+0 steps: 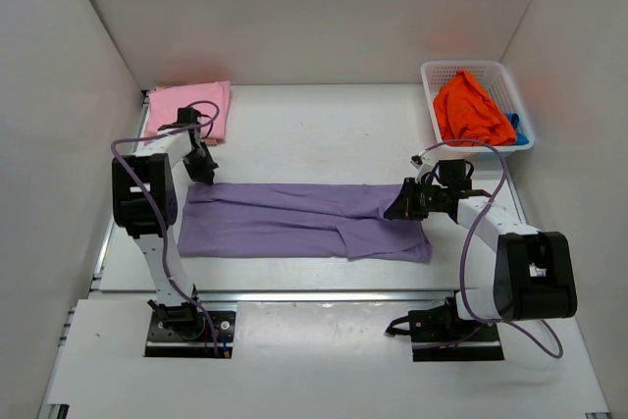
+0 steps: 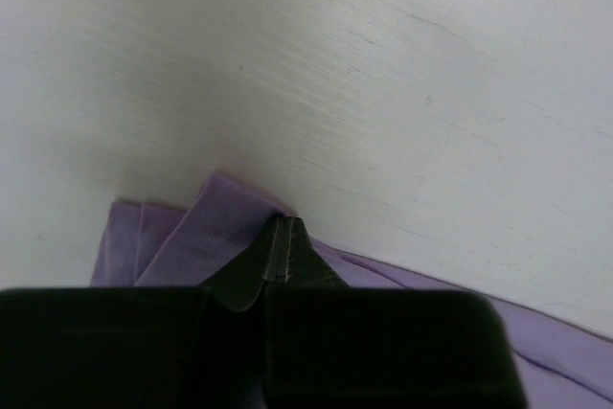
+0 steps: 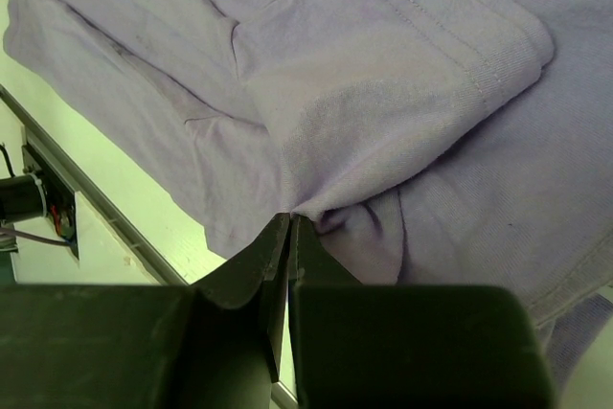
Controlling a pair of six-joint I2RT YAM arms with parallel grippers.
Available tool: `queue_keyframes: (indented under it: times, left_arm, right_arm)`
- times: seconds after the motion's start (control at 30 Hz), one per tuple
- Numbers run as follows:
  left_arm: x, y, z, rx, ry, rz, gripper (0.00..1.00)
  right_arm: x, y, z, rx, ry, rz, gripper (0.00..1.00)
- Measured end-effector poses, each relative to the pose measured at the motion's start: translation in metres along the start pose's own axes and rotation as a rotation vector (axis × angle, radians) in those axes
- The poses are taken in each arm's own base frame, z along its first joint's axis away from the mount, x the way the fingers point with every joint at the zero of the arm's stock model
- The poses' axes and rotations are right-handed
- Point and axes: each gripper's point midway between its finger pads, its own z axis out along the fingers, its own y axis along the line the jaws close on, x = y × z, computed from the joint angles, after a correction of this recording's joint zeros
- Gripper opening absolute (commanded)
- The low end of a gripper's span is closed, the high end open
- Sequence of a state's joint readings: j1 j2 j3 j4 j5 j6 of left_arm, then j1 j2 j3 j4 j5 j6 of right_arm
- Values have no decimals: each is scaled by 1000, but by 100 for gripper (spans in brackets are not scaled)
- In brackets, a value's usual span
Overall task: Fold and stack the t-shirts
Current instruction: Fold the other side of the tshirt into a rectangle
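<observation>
The purple t-shirt lies folded into a long band across the middle of the table. My left gripper is shut on its far left corner, and the pinched purple cloth shows at the fingertips. My right gripper is shut on a fold near its right end, with a bunch of purple cloth drawn up to the jaws. The pink t-shirt lies folded at the far left. The orange t-shirt fills the basket, with a bit of the blue t-shirt beside it.
The white lattice basket stands at the far right corner. White walls close in the table on the left, back and right. A metal rail runs along the near edge.
</observation>
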State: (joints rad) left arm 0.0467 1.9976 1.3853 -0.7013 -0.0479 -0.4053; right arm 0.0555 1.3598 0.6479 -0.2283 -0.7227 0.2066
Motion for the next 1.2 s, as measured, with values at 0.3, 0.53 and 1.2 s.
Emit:
queue_keyframes:
  times: [0.3, 0.53, 1.2]
  left_arm:
    - [0, 1, -2, -11, 14, 42, 0]
    - [14, 7, -11, -36, 68, 85, 0]
    - [60, 26, -69, 4, 36, 143, 0]
  right_arm:
    - [2, 0, 0, -2, 2, 5, 0]
    - [-2, -2, -5, 1, -16, 13, 0]
    - [0, 16, -17, -15, -28, -20, 1]
